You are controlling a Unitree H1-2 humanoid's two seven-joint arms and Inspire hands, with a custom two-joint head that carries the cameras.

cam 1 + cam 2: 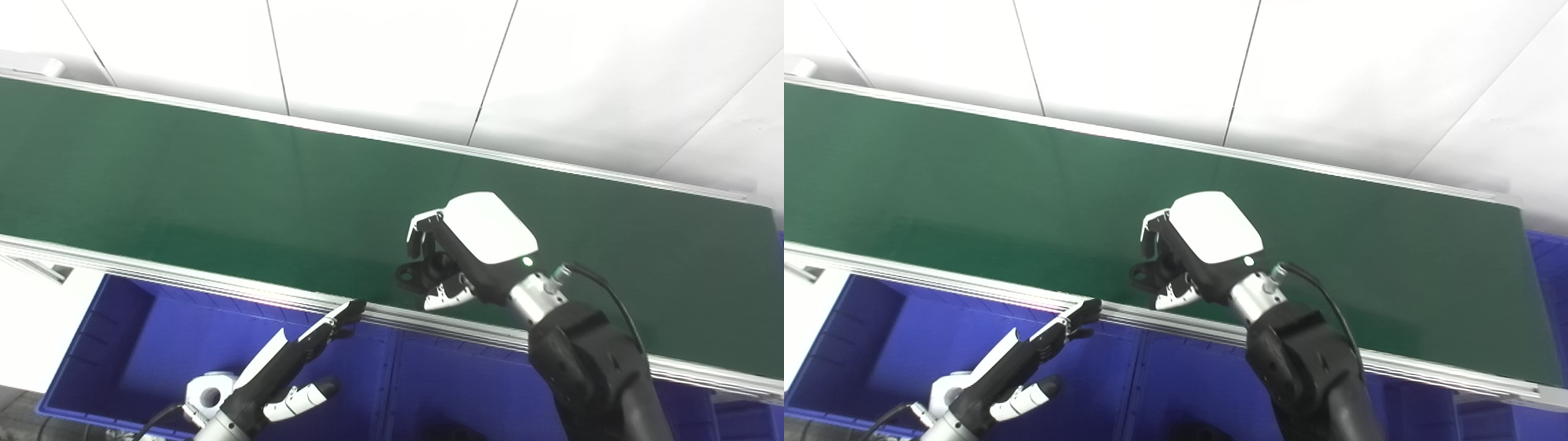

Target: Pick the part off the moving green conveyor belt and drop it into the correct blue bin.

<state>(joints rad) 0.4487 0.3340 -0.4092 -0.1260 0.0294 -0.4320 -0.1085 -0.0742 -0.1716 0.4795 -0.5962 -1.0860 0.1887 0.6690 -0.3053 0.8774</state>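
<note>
The green conveyor belt [184,184] runs across the view from upper left to lower right. My right hand [465,251] is over the belt near its front rail, fingers curled around a small black part [411,277], also seen in the right eye view [1145,277]. I cannot tell whether the part is touching the belt. My left hand [294,361] is open, fingers stretched out, above the left blue bin [122,343] just below the front rail. A second blue bin [478,380] lies under my right forearm.
The belt's metal front rail [184,282] separates belt and bins. A white piece with a round hole [208,395] shows beside my left wrist in the left bin. A dark object [453,432] sits at the bottom edge. White wall panels stand behind the belt.
</note>
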